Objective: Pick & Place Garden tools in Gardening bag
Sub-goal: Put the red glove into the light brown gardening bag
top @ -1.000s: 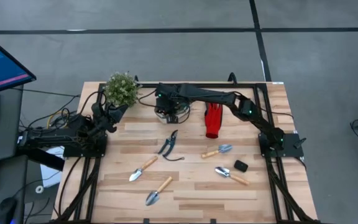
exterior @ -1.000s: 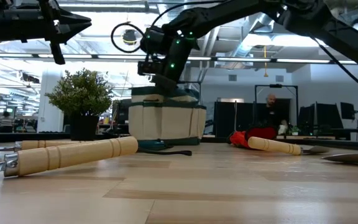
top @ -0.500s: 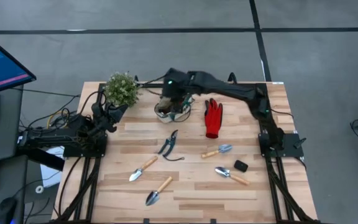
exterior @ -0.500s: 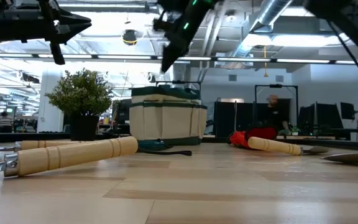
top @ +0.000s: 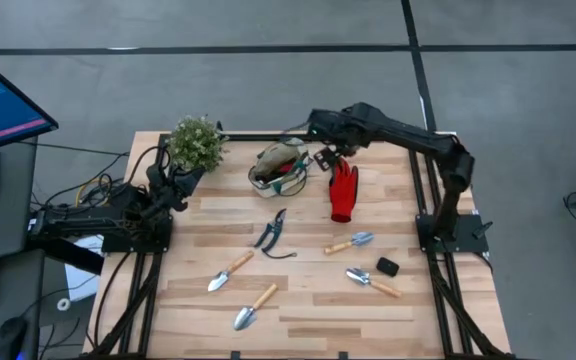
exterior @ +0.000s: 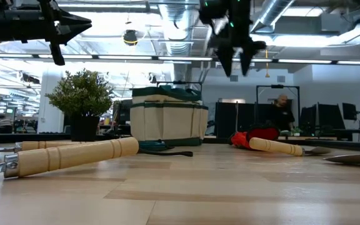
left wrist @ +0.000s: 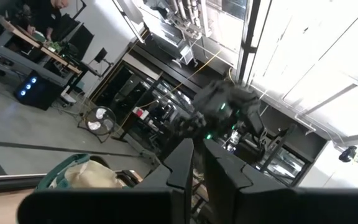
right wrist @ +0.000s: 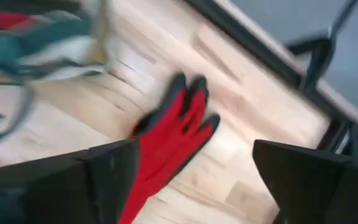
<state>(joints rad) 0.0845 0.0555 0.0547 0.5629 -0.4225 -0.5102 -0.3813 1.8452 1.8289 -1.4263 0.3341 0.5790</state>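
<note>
While the right gripper (top: pixel 326 152) hangs in the air with its fingers spread wide and nothing between them, the gardening bag (top: pixel 280 167) sits just beside it and the red glove (top: pixel 343 190) lies flat on the table directly beneath and ahead, a stance that suggests the glove is the next pick. Four trowels and forks and the pruning shears (top: pixel 270 233) lie farther off, unbagged. Away by the plant (top: pixel 196 142), the left gripper (top: pixel 180 180) waits, pinched nearly closed and holding nothing.

The beige, green-trimmed gardening bag (top: pixel 280 166) was seen upright near the table's back edge, apparently holding something red, with one red glove (top: pixel 343 192) laid flat just beside it.
</note>
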